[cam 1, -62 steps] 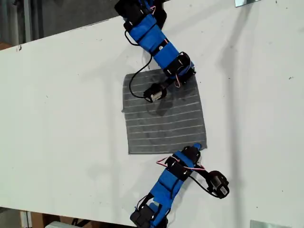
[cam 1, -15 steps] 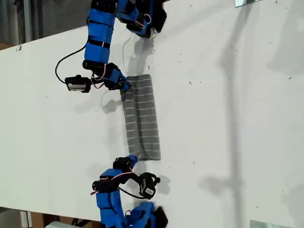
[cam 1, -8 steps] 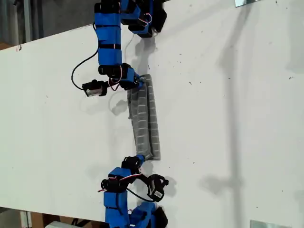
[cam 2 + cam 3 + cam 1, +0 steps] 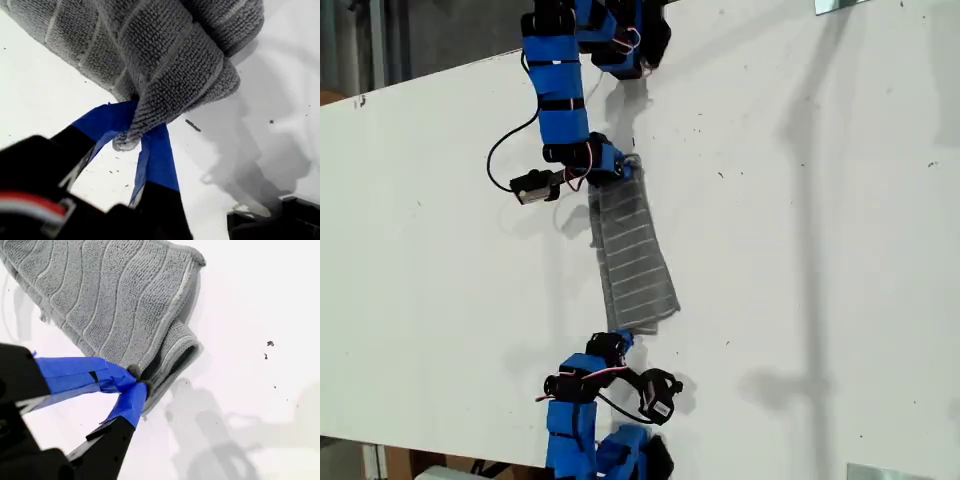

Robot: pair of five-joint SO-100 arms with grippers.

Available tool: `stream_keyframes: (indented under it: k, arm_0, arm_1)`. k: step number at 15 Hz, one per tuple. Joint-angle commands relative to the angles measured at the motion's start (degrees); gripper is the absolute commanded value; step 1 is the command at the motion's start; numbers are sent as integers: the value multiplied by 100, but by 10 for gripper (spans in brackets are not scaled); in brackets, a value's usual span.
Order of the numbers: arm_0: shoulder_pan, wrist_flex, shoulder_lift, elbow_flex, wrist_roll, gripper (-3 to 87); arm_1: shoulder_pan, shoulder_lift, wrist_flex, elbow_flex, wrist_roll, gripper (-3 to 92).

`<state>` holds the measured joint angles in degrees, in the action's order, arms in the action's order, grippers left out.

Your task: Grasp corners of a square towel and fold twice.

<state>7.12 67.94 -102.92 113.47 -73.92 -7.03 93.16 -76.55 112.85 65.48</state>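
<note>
Towel (image 4: 635,262) lies as a long folded strip stretched between both arms, my first gripper (image 4: 134,136) and my second gripper (image 4: 134,381) each pinching one end corner.

Bright, even overhead light here; the white table (image 4: 840,250) carries soft grey shadows, and all 3 views stay sharp.

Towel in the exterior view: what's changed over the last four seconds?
The towel went from flat square to a folded narrow strip, carried toward the exterior view's left. My first gripper and second gripper grip its ends. The table is unchanged.
</note>
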Motion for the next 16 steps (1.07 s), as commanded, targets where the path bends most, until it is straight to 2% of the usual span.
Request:
stream_keyframes:
  k: [1,2,3,6,8,10,11,14,15,16]
  arm_0:
    - [-53,-88,-132,-97,70,26]
    - [-35,-114,-132,-105,149,109]
    - [-18,-246,-132,-53,202,151]
    - [176,-1011,-114,519,343,157]
    - [334,-1318,-114,870,369,158]
    - [422,-1521,-114,1099,396,158]
    - [475,-1635,-97,1204,431,158]
    - [633,-1907,167,1371,519,157]
    - [642,-1907,141,1371,563,157]
    - [677,-1916,141,1380,571,157]
  arm_1:
    - [141,193,-26,-70,114,208]
    - [176,334,-132,-105,132,302]
    - [141,501,-299,-114,132,345]
    - [-422,1362,-782,220,-44,408]
    - [-835,1723,-483,914,-264,437]
    - [-1037,1450,79,1459,-308,421]
    - [-1151,1222,343,1591,-343,366]
    - [-1389,158,861,1283,-598,360]
    - [-1424,-316,923,984,-729,333]
    - [-1441,-791,940,650,-773,216]
